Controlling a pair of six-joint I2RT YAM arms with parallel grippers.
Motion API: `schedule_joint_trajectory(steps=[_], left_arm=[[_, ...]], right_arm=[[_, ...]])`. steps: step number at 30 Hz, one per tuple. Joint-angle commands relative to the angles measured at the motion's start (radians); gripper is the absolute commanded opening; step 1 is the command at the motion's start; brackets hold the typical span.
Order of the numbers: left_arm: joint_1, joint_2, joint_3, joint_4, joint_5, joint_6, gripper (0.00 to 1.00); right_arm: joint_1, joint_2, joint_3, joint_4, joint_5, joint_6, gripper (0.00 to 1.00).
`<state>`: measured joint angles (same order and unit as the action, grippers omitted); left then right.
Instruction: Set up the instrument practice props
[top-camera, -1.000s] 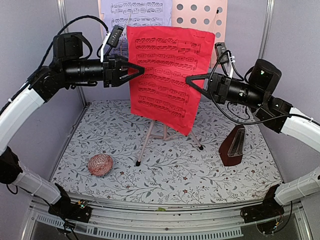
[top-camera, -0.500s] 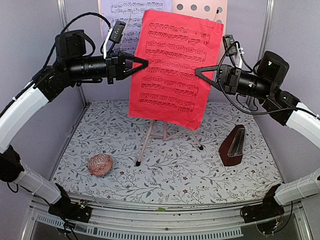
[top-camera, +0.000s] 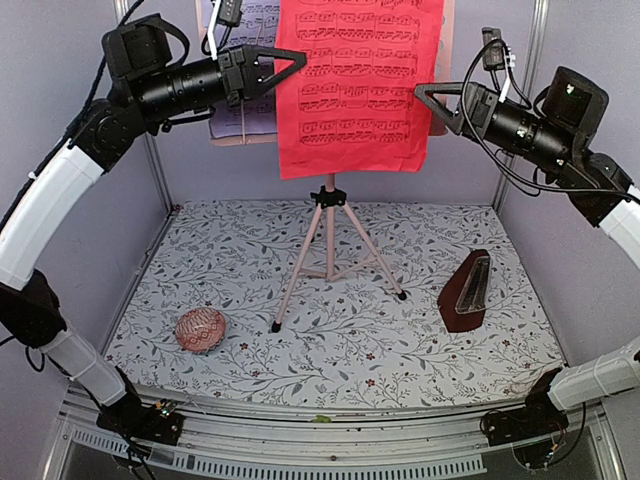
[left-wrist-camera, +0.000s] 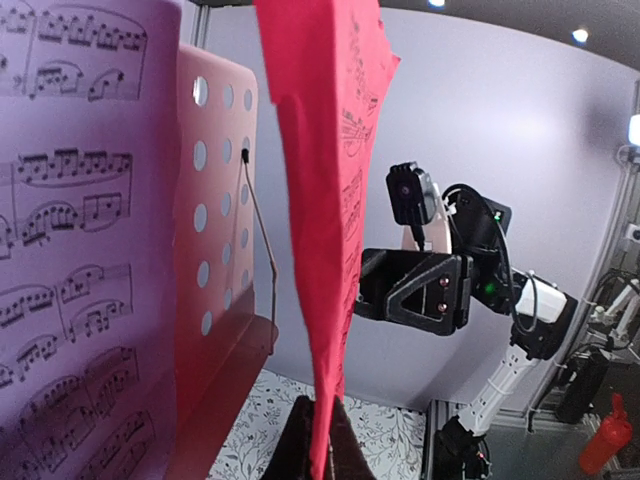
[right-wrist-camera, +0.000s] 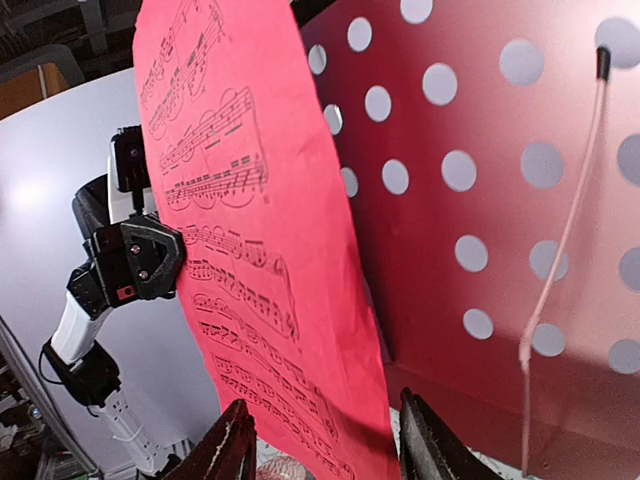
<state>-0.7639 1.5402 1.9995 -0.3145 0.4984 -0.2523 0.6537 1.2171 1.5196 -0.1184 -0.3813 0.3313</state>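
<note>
left pincer (top-camera: 288, 62), pressed together on the left edge of the red sheet-music page (top-camera: 360, 90), holds it hanging upright, long axis vertical, high above the table (top-camera: 400, 350). behind the arm, the lavender page (left-wrist-camera: 60, 250) rests on the left half of the perforated desk of the pink music stand (top-camera: 329, 240). the red page hangs just in front of the desk's bare right half, apart from it, so the coming move looks to be up and back onto the ledge. the right pincer (top-camera: 430, 95) stands spread at the page's right edge, gripping nothing. the metronome (top-camera: 467, 292) sits on the table at right, near the tripod feet. only printed notation shows; no title or brand is readable.
</note>
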Motion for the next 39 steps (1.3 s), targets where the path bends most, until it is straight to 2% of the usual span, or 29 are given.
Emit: schedule_joint_trajectory(steps=[1, 4, 6, 10, 16, 26, 33, 39], left_arm=[[-0.031, 0.073, 0.144, -0.059, -0.131, -0.01, 0.0], [-0.039, 0.128, 0.272, -0.109, -0.2, 0.002, 0.0], [-0.046, 0.157, 0.33, -0.133, -0.245, 0.013, 0.0], [-0.049, 0.188, 0.384, -0.143, -0.295, 0.036, 0.0], [-0.048, 0.22, 0.44, -0.171, -0.325, 0.097, 0.0], [-0.049, 0.261, 0.482, -0.205, -0.298, 0.179, 0.0], [-0.049, 0.271, 0.484, -0.186, -0.301, 0.186, 0.0], [-0.048, 0.274, 0.486, -0.18, -0.31, 0.185, 0.0]], right_arm=[[-0.003, 0.018, 0.104, -0.09, 0.212, -0.088, 0.49], [-0.005, 0.038, 0.159, -0.115, 0.282, -0.13, 0.5], [-0.024, 0.058, 0.191, -0.127, 0.269, -0.142, 0.5], [-0.13, 0.121, 0.26, -0.167, 0.075, -0.091, 0.5], [-0.267, 0.173, 0.28, -0.103, -0.197, 0.054, 0.5], [-0.272, 0.221, 0.28, -0.016, -0.29, 0.153, 0.47], [-0.272, 0.248, 0.281, 0.029, -0.306, 0.199, 0.39], [-0.272, 0.258, 0.283, 0.051, -0.316, 0.215, 0.23]])
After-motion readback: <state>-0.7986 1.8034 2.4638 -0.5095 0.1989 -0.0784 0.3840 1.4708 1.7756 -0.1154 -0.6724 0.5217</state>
